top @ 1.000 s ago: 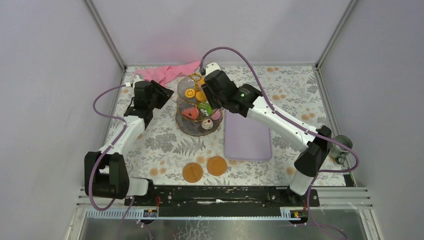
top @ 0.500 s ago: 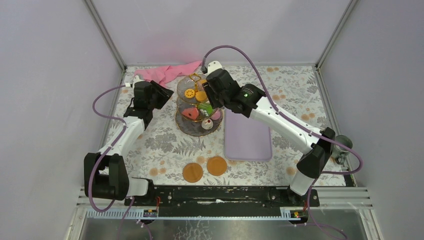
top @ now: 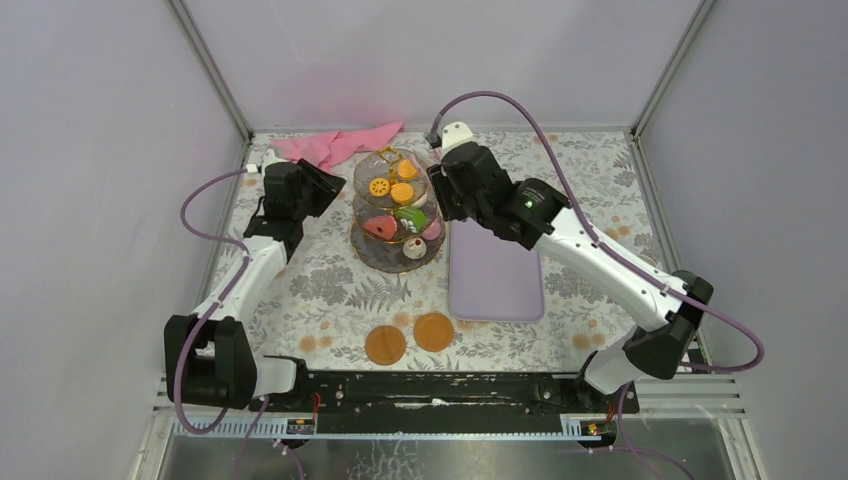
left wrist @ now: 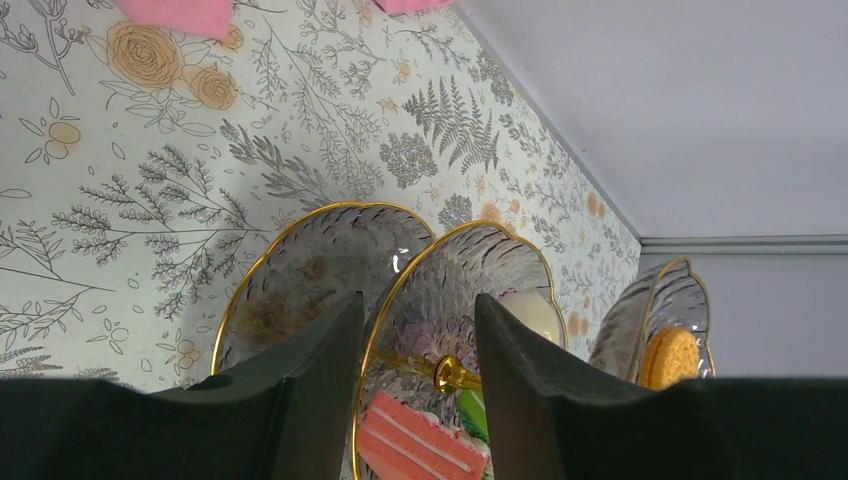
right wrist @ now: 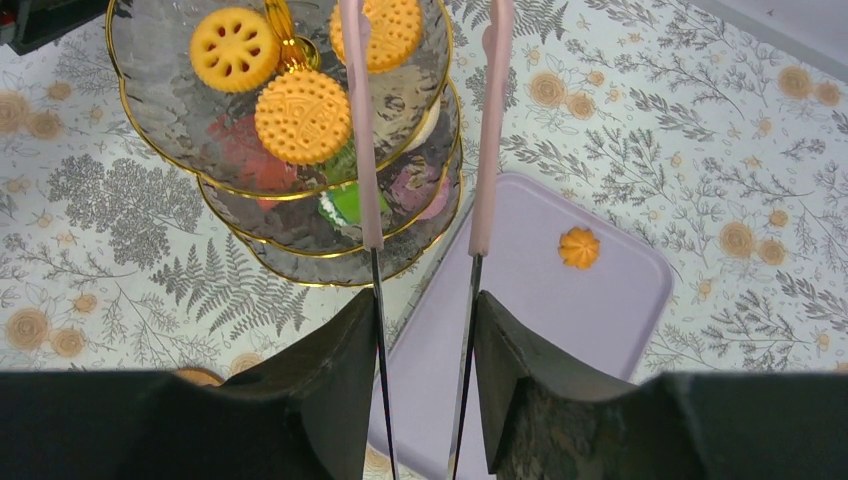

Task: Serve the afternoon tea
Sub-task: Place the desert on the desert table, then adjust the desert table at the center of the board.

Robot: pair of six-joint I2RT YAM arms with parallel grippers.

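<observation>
Loading step, seemingly: pink tongs (right wrist: 357, 120) clamped in the right gripper (right wrist: 425, 300) are held empty over the stand (right wrist: 160, 95), left gripper (left wrist: 420, 305) parted beside it; the orange pastry (right wrist: 579, 247) near it should be picked next.

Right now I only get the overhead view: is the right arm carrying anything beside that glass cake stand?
Observer: Yes, its wrist camera shows the right tool clamped on pink tongs, arms apart, pointed at the three-tier glass stand.
Operator: Is that lilac tray bare?
Observer: No, one small orange pastry lies on the lilac tray, hidden from overhead.
Operator: And the left arm?
Observer: The left tool hangs open beside the stand, clear of the tiers.
</observation>
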